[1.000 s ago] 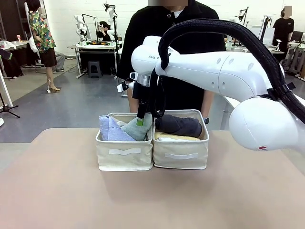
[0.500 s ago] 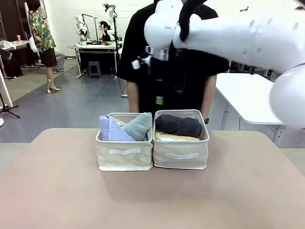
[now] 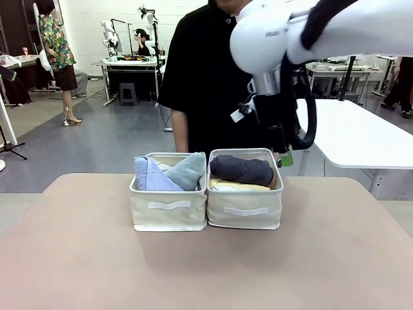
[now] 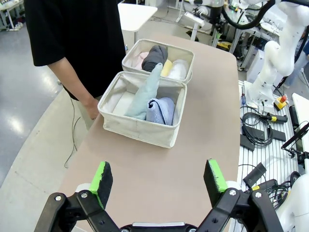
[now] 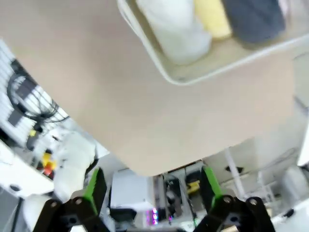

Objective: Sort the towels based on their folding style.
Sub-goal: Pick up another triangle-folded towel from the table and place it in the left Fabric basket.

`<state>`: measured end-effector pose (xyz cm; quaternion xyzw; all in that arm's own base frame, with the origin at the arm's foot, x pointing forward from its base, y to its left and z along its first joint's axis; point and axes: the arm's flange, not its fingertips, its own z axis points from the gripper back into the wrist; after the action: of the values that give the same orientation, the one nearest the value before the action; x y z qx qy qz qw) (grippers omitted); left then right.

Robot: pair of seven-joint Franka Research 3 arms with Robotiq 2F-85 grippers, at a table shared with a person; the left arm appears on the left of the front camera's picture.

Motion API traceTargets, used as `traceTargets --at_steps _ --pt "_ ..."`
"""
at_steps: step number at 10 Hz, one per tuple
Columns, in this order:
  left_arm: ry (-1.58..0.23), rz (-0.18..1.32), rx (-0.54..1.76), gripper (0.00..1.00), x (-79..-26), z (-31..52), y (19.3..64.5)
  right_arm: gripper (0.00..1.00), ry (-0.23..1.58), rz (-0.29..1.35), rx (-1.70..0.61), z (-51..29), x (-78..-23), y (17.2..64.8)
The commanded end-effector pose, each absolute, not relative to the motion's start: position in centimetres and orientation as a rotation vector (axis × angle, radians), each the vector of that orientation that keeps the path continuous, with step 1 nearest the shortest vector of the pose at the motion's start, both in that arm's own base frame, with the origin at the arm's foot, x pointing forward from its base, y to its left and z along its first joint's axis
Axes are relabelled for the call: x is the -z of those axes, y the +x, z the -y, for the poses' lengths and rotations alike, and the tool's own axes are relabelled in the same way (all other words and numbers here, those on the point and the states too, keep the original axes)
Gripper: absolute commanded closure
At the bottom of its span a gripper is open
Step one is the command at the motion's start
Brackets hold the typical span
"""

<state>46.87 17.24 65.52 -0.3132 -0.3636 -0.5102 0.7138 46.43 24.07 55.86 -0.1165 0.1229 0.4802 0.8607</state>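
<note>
Here we took the pair of cream fabric baskets (image 3: 169,210) as our landmark; they stood touching side by side near the table's far edge, just in front of a person in a black shirt (image 3: 206,77). In the basket on the robot's left (image 4: 141,126) lay the two cone-folded terry towels, the lavender-blue one (image 3: 150,175) and the pale teal one (image 3: 186,172), leaning against each other. In the basket on the robot's right (image 3: 245,210) we saw the rolled towels: the dark grey roll (image 3: 242,169) on top and the yellow roll (image 3: 237,186) under it from the front, while the left wrist view also showed the pink roll (image 4: 140,59) and the white roll (image 4: 178,69) beside them.

The right gripper (image 3: 284,155) hung in the air out past the right-hand basket's near right corner, clear of the towels. Its own camera looked down on the white roll, the yellow roll and the dark grey roll at the top of the picture, and its green-padded fingers (image 5: 95,183) stood spread wide with nothing between them.

The left gripper (image 4: 159,176) hovered over the bare tan table (image 4: 193,159), well apart from the baskets on the left-hand basket's side. Its green pads (image 4: 102,175) were likewise spread wide and held nothing.
</note>
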Motion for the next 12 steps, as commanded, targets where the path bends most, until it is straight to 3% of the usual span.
traceTargets --at_steps 1,8,12 --pt "-0.69 0.811 1.129 0.02 -65.7 -17.2 46.8 0.0 -0.2 0.011 -0.899 -19.4 -57.8 44.0" --pt "-0.69 0.811 1.129 0.02 -65.7 -17.2 46.8 0.0 0.152 0.383 -0.939 -5.1 -59.9 40.5" --pt "-0.69 0.811 1.129 0.02 -65.7 -17.2 46.8 0.0 0.096 0.331 -0.883 -5.0 -60.6 40.8"
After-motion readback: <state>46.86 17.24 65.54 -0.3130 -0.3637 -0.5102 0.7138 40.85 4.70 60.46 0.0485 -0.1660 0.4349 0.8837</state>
